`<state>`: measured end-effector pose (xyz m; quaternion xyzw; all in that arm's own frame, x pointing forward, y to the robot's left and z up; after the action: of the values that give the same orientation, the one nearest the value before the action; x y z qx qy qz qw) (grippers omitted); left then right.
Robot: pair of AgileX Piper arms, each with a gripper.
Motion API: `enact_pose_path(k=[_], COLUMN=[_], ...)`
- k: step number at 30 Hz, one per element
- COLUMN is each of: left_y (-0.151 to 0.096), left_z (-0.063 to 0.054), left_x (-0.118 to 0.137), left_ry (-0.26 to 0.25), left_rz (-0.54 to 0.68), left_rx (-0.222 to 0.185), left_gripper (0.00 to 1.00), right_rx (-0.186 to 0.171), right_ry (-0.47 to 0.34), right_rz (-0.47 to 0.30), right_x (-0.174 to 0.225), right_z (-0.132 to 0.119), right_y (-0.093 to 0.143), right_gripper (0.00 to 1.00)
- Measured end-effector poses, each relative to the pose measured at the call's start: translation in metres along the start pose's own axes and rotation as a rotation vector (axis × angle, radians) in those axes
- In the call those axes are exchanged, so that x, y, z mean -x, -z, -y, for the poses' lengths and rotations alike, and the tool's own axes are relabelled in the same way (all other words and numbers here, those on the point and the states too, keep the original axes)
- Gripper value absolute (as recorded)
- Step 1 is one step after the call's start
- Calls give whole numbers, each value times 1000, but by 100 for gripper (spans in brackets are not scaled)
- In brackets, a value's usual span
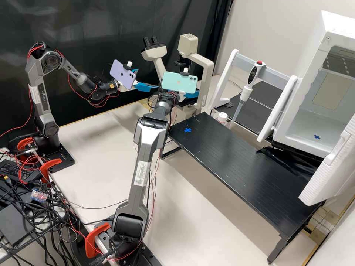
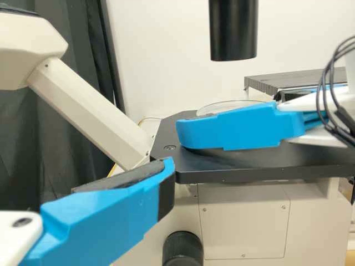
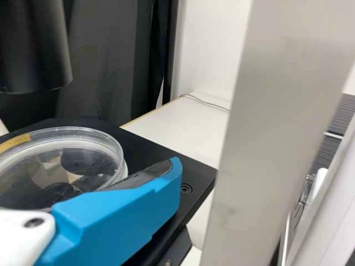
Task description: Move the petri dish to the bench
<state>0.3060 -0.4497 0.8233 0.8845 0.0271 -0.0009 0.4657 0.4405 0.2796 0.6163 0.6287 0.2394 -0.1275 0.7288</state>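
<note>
1. Black curtain and pale wall at the back, white tabletop underneath.
2. Right gripper: spread open, low over the microscope stage. Blue finger just beside the petri dish, pointing towards the stage corner with the round screw fitting. Can't tell about actual contact.
3. Dish: on the black stage, set in from that corner, under the dark cylinder. Clear, lidded, strip of yellow tape on the rim.
4. Handling, at a guess: very light, stiff, slick round the side, easy to crack. Best to take opposite sides low down, below the lid lip, with a gentle squeeze. Grab only the lid and risk dropping the base. Keep level.
5. Right arm: stretched out long from the near table edge, wrist over by the stage, gripper roughly flat to the surface.
6. Left gripper: also open, holding nothing, just off the stage edge. Left arm standing tall, bent at the elbow, forearm sloping down to the microscope.
7. Farther out: black raised bench, blue cross near the corner closest to the microscope. Probably the drop-off.
</note>
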Motion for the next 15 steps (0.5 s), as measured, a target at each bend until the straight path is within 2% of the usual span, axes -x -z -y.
enact_pose_path(k=[1,4,6,15], left_y=[0,0,0,0], left_z=[0,0,0,0], left_x=[0,0,0,0], left_ry=[0,0,0,0], left_rz=[0,0,0,0], left_rx=[0,0,0,0], left_gripper=[100,100,100,100], right_rx=[4,-21,-12,-12], right_ry=[11,28,21,1], right_rz=[0,9,14,34], right_x=[1,3,5,8], right_z=[3,11,14,22], right_y=[-2,-8,-8,-10], right_gripper=[0,0,0,0])
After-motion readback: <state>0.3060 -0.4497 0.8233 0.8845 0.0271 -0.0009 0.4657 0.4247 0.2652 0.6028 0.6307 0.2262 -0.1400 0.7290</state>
